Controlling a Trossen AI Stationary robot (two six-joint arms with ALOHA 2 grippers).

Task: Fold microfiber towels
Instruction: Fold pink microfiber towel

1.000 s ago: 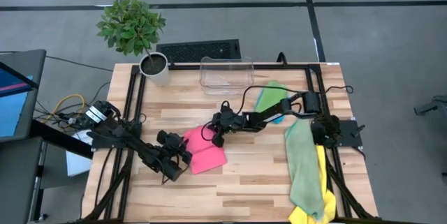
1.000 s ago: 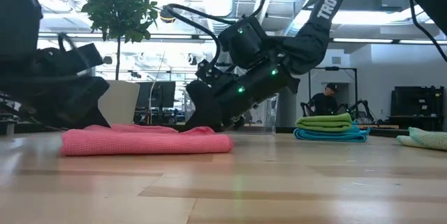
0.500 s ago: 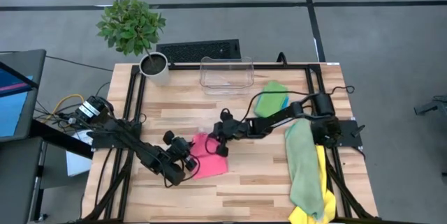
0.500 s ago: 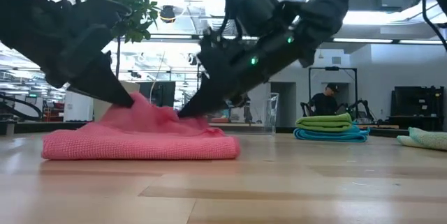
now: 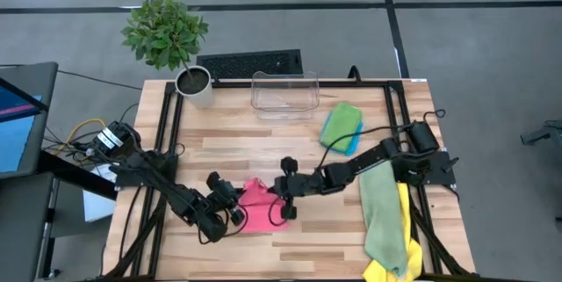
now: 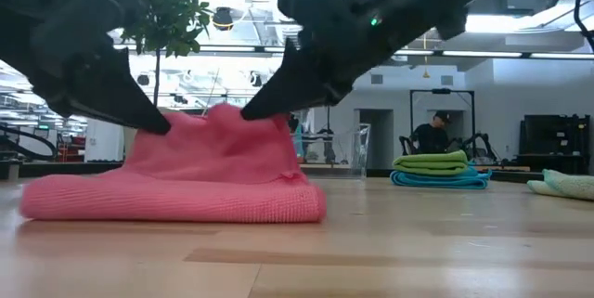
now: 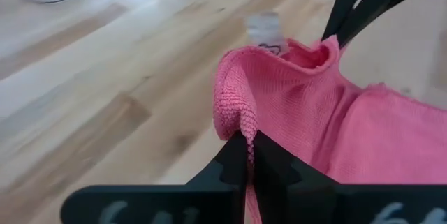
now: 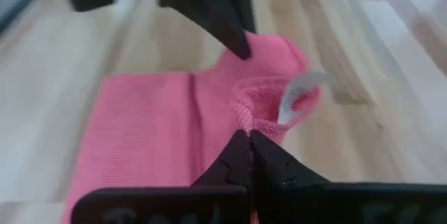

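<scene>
The left tool [image 5: 235, 214] was clamped shut on a raised corner of a soft pink microfiber towel [image 5: 257, 206], its two dark fingers [image 7: 246, 160] pressed together with a pinch of the pink weave between them. The right tool [image 5: 283, 211] gripped the opposite raised corner of the same cloth, its fingers [image 8: 246, 155] likewise closed tight on the fabric beside a small white label [image 8: 299, 88]. Seen from bench height, both tools pulled the upper layer of the pink towel [image 6: 200, 173] up into a peak while its lower layer lay flat on the wood.

The pink cloth sat at the near middle of the pale slatted wooden bench [image 5: 228, 128], between the two dark arms, the left reaching in from the left side and the right stretched across from the right side.

Toward the far right, a folded bright green towel [image 5: 339, 122] rested on top of a folded bright blue towel [image 5: 352, 144]; the low view showed the same stack [image 6: 438, 170], green over blue. At the right edge, a pale sage green towel [image 5: 381, 207] [image 5: 393, 270] lay long and unfolded, with a yellow towel showing beneath it at the near corner.

A clear plastic bin [image 5: 284, 94] stood at the far middle of the bench, and a potted green plant in a white pot [image 5: 190, 76] stood at the far left corner.
</scene>
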